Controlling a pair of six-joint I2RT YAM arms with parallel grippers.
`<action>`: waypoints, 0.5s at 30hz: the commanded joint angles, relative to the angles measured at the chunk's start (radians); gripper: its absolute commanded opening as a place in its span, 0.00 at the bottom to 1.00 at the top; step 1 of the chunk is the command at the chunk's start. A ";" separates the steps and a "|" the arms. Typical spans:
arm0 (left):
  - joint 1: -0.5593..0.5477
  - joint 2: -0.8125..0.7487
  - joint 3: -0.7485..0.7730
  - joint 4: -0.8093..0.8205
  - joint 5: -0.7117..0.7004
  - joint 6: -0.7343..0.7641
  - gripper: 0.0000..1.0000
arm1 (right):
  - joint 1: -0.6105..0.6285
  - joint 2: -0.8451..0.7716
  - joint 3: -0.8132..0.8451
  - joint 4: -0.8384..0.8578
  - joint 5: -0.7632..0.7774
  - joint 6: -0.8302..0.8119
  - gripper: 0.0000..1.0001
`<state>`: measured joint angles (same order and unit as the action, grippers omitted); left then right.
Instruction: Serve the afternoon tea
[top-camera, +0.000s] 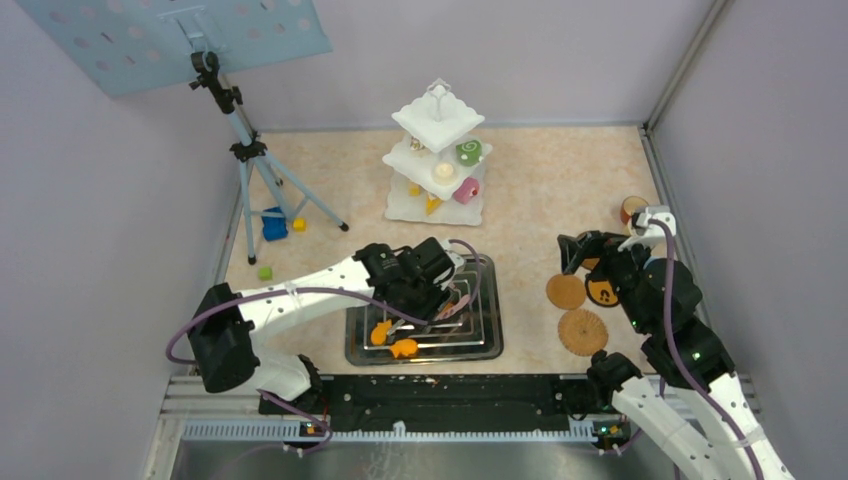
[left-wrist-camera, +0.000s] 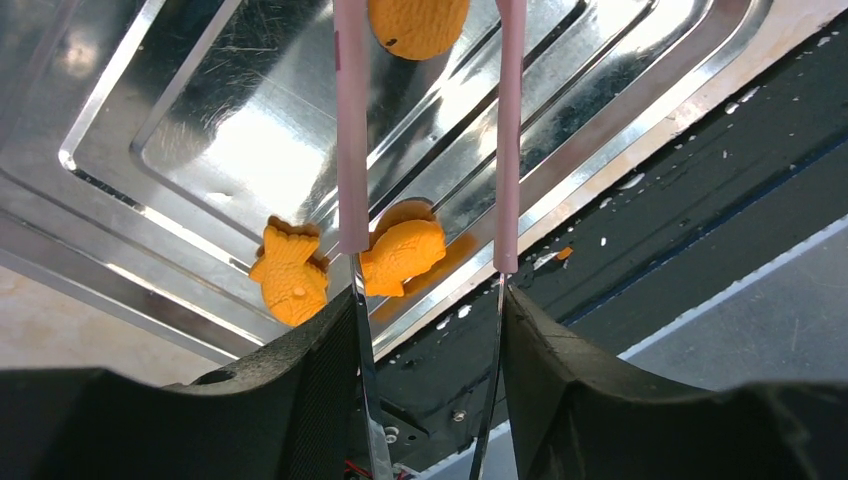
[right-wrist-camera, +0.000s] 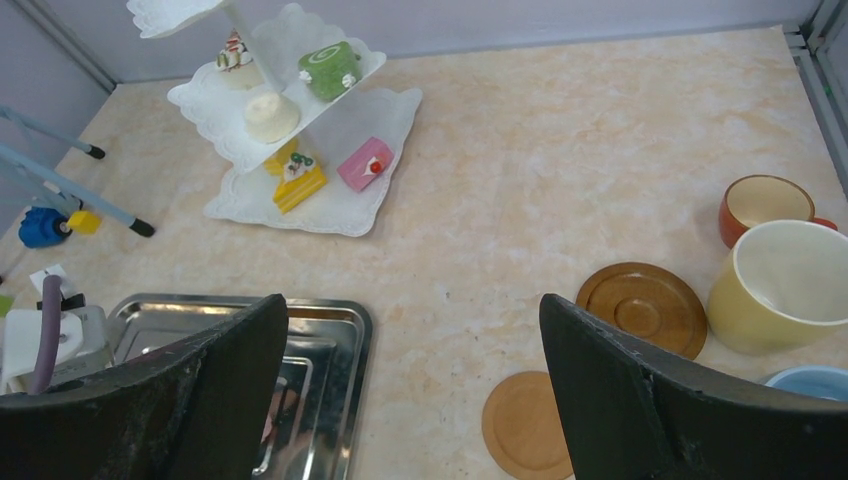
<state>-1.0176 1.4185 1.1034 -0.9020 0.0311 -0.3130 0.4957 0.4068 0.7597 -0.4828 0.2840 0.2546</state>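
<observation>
The left gripper (left-wrist-camera: 430, 325) was held over the near part of the steel tray (left-wrist-camera: 120, 110), its fingers (left-wrist-camera: 318, 350) closed part-way on the metal shanks of the pink tongs (left-wrist-camera: 351, 130), whose two arms were kept apart with a clear gap between them. Two orange fish pastries (left-wrist-camera: 290, 275) were seen side by side at the tray's near edge; one was partly crossed by an arm of the tongs, though contact could not be judged. A third orange pastry (left-wrist-camera: 418, 25) was framed between the arms further along the tongs, near the upper edge of the left wrist view, and whether it was pinched could not be told. The right gripper (right-wrist-camera: 410, 310) was spread wide over the bare table with nothing between its fingers. The white three-tier stand (top-camera: 437, 155) was set at the far middle, well apart from both grippers, with a green swirl pastry (right-wrist-camera: 328, 68) and a cream pastry (right-wrist-camera: 270, 115) on its middle tier and a yellow pastry (right-wrist-camera: 298, 180) and a pink pastry (right-wrist-camera: 364, 165) on the lowest. To the right, the yellow mug (right-wrist-camera: 795, 285), brown mug (right-wrist-camera: 765, 200) and blue mug (right-wrist-camera: 810, 382) were grouped beside two round coasters (right-wrist-camera: 645, 305).
</observation>
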 joint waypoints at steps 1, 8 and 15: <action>-0.006 -0.016 0.019 -0.018 -0.067 0.002 0.56 | 0.007 -0.012 0.002 0.032 0.010 0.004 0.94; -0.008 0.002 0.015 -0.025 -0.064 0.007 0.58 | 0.008 -0.020 -0.001 0.031 0.004 0.004 0.94; -0.008 0.012 0.014 -0.024 -0.042 0.020 0.60 | 0.008 -0.035 -0.005 0.026 0.005 0.007 0.94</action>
<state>-1.0218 1.4189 1.1034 -0.9253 -0.0189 -0.3096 0.4957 0.3893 0.7593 -0.4808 0.2840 0.2550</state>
